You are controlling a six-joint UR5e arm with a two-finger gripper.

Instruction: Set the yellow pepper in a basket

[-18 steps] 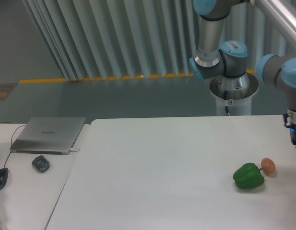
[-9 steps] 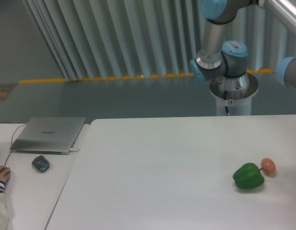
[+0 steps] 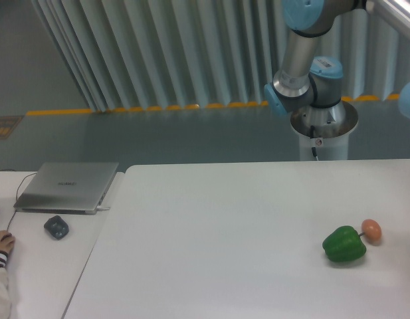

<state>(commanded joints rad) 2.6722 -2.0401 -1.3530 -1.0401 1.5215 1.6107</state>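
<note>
The yellow pepper and the gripper are both out of view, so the jaws' state cannot be told. A green pepper (image 3: 345,244) lies near right on the table (image 3: 211,232), its stem toward a small orange fruit (image 3: 371,229)

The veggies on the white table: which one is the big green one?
The green bell pepper, lumpy and dark green. The small orange-pink fruit beside it, toward the right edge, is round and much smaller.

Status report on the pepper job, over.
Hand out of frame, off the right edge. Yellow pepper and basket not in view. On the table: green pepper touching a small orange fruit. Nothing seen blocking.
</note>
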